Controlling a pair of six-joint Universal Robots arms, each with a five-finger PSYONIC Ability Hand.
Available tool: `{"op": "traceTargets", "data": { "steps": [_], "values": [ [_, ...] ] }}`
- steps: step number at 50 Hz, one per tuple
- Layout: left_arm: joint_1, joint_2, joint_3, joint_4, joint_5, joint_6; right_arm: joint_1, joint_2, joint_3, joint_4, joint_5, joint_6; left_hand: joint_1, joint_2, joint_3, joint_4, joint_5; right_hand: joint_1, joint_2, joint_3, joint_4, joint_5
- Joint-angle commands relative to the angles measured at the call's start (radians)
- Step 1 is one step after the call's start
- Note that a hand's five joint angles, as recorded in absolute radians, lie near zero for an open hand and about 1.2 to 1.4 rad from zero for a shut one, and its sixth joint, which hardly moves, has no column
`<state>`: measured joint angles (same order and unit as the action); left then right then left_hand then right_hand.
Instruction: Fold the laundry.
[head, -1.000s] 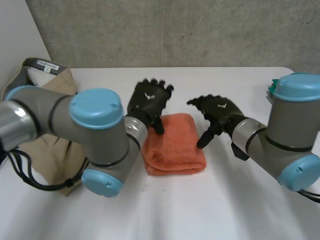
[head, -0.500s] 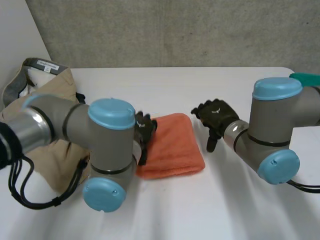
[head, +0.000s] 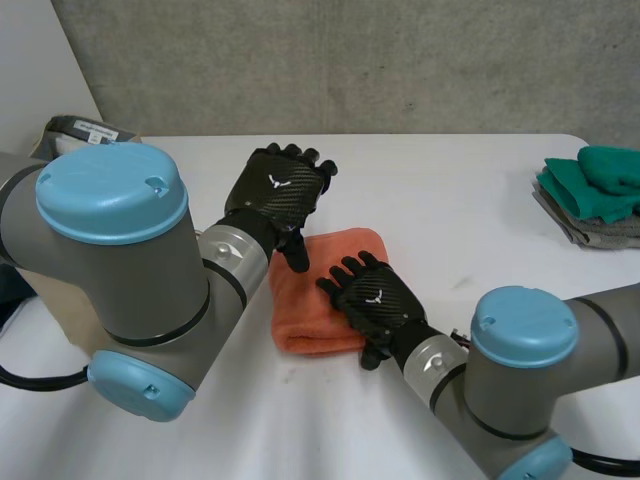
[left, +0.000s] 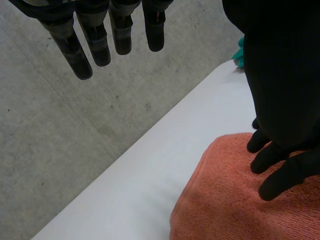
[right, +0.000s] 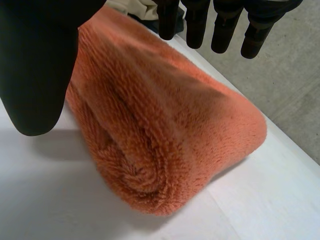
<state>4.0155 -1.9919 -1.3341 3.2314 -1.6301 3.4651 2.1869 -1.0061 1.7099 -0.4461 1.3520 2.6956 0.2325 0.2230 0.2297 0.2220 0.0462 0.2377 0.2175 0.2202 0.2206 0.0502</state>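
Observation:
A folded orange towel (head: 315, 285) lies in the middle of the white table (head: 450, 190). My left hand (head: 278, 188) hovers over the towel's far left corner, fingers (left: 97, 35) straight and apart, holding nothing. My right hand (head: 375, 298) is spread over the towel's near right part, open. In the left wrist view the right hand's fingertips (left: 270, 157) sit on the orange towel (left: 220, 205). In the right wrist view the towel (right: 165, 135) shows its rolled end under the palm, between the thumb (right: 35, 65) and the straight fingers (right: 220, 25).
A beige bag (head: 75, 130) stands at the table's left edge behind my left arm. A stack of green and grey folded cloths (head: 590, 190) sits at the far right. A grey wall (head: 350, 60) runs behind the table.
My left hand has risen from the towel's left edge to above its far left corner. My right hand has swung from the towel's right side onto its near right part.

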Motion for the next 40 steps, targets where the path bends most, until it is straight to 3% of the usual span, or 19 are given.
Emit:
{"op": "traceTargets", "data": {
  "steps": [1,19,23,24,26,34,40],
  "values": [
    [0.004,-0.01,0.001,0.001,-0.002,-0.006,-0.004,0.093,-0.091,-0.063,0.007,-0.017,-0.028,-0.018,-0.025,-0.017,-0.016,0.126,0.146,0.143,0.143,0.139],
    [0.004,-0.004,-0.002,0.001,-0.002,-0.007,-0.004,0.195,-0.245,-0.054,-0.004,-0.039,-0.025,-0.015,-0.022,-0.014,-0.013,0.328,0.349,0.346,0.346,0.341],
    [0.002,-0.002,-0.004,0.001,-0.002,-0.007,-0.004,0.213,-0.28,-0.039,-0.004,-0.036,-0.025,-0.015,-0.022,-0.014,-0.013,0.783,0.803,0.8,0.8,0.796],
    [0.002,-0.002,-0.004,0.001,-0.002,-0.007,-0.004,0.213,-0.286,-0.037,-0.005,-0.036,-0.025,-0.015,-0.022,-0.014,-0.013,1.019,1.039,1.037,1.036,1.032],
    [0.002,-0.001,-0.004,0.001,-0.002,-0.007,-0.006,0.213,-0.289,-0.037,-0.007,-0.036,-0.025,-0.015,-0.022,-0.014,-0.013,1.158,1.178,1.176,1.175,1.171],
    [0.004,0.001,0.012,0.001,-0.002,-0.006,-0.019,0.196,-0.352,-0.04,-0.005,-0.028,-0.025,-0.015,-0.022,-0.014,-0.013,1.159,1.179,1.176,1.176,1.172],
    [0.004,0.033,0.044,0.004,-0.001,-0.006,-0.113,0.127,-0.444,-0.048,-0.016,-0.011,-0.025,-0.015,-0.022,-0.014,-0.013,1.159,1.179,1.176,1.176,1.172]
  ]
}}
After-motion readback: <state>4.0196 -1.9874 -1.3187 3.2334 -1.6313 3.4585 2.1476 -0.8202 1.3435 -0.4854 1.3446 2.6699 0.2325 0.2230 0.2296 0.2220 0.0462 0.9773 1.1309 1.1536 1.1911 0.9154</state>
